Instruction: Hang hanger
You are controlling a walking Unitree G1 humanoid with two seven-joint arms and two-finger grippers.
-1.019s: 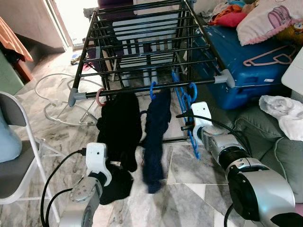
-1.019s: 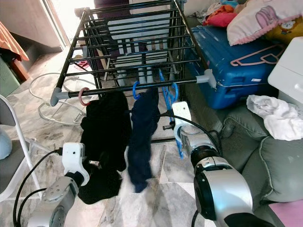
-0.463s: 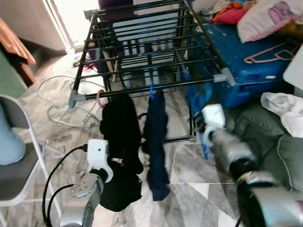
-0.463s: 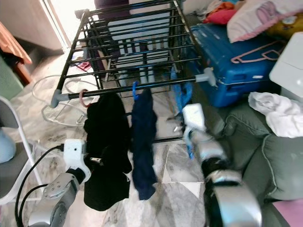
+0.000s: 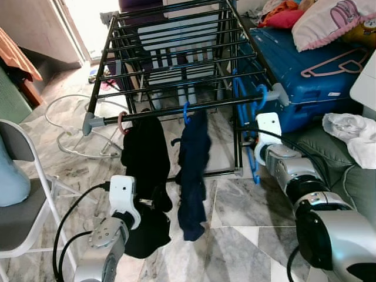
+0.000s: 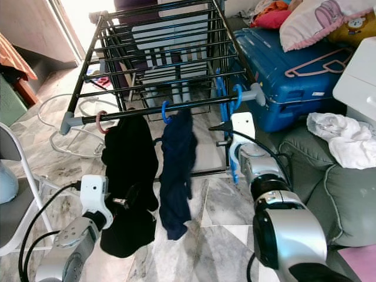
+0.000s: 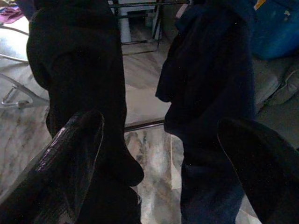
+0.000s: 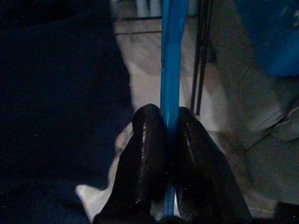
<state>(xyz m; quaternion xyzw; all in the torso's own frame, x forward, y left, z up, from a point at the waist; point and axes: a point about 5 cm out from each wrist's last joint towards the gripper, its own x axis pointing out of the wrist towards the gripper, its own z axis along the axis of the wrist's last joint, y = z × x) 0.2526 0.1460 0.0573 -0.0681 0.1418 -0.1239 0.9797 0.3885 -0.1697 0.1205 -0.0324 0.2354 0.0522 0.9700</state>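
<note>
Left eye view: you would have seen the empty blue plastic hanger (image 5: 251,126) carried to the far right end of the black metal drying rack's (image 5: 176,64) front rail since a second earlier, when it hung nearer the navy garment (image 5: 192,167). Its hook sat at the rail beside the grey end cap (image 5: 281,94); I judged the hanging step close to done, with release still to come.
Right eye view: the right gripper (image 6: 228,157) had moved with the hanger and was about halfway down its frame, by the blue hard-shell suitcase (image 6: 282,64). The black garment (image 6: 126,176) on its pink hook and the navy one stayed where they were. You could not tell here whether the hook fully wrapped the rail or only leaned on it.
Left wrist view: the left gripper (image 7: 159,154) stood with its two black fingers (image 7: 74,140) spread wide, holding nothing, pointed at the gap between the two dark garments. Much of the frame was too dark to read.
Right wrist view: the right gripper's fingertips (image 8: 148,140) were pressed together on the hanger's thin blue bar, which ran up between them. The hook end and the rail were cut off above, so you could not confirm the seating from here.
</note>
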